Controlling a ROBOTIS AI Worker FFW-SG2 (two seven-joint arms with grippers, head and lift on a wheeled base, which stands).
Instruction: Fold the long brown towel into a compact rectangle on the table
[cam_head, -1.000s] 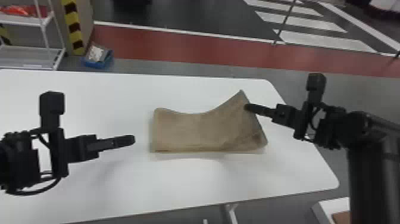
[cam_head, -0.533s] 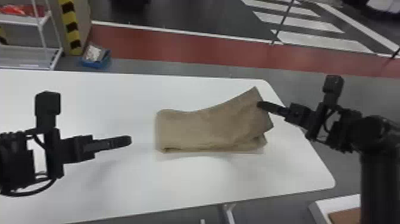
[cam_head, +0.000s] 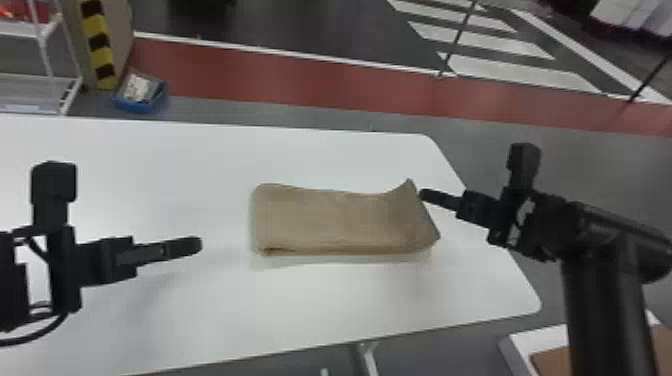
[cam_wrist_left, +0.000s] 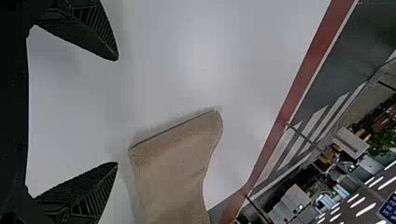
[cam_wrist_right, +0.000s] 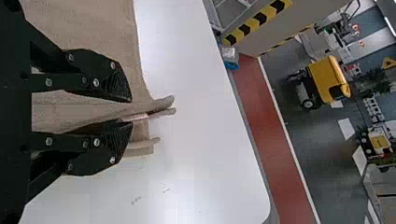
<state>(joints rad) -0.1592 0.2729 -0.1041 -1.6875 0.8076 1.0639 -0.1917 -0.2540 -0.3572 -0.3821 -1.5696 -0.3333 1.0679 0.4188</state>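
The brown towel (cam_head: 340, 220) lies as a flat folded strip on the white table (cam_head: 320, 305), its right end rising into a raised back corner. Just right of that corner is my right gripper (cam_head: 424, 194). In the right wrist view my right gripper (cam_wrist_right: 132, 111) holds its fingers a small gap apart, with an upright ridge of the towel (cam_wrist_right: 84, 109) between them. My left gripper (cam_head: 196, 245) hovers over the table left of the towel. Its fingers are wide apart in the left wrist view, where my left gripper (cam_wrist_left: 116, 112) has nothing between them and the towel (cam_wrist_left: 173, 172) lies beyond.
The table's rounded right corner (cam_head: 532, 305) is below the right arm. A white box-like surface (cam_head: 535, 342) stands low at the front right. Behind the table are a blue bin (cam_head: 140, 100) and a white shelf (cam_head: 37, 95) on the floor.
The towel's right end went outward to the right with my right gripper, then came down toward the table. The whole head view has shifted slightly. My left gripper stays beside the towel.
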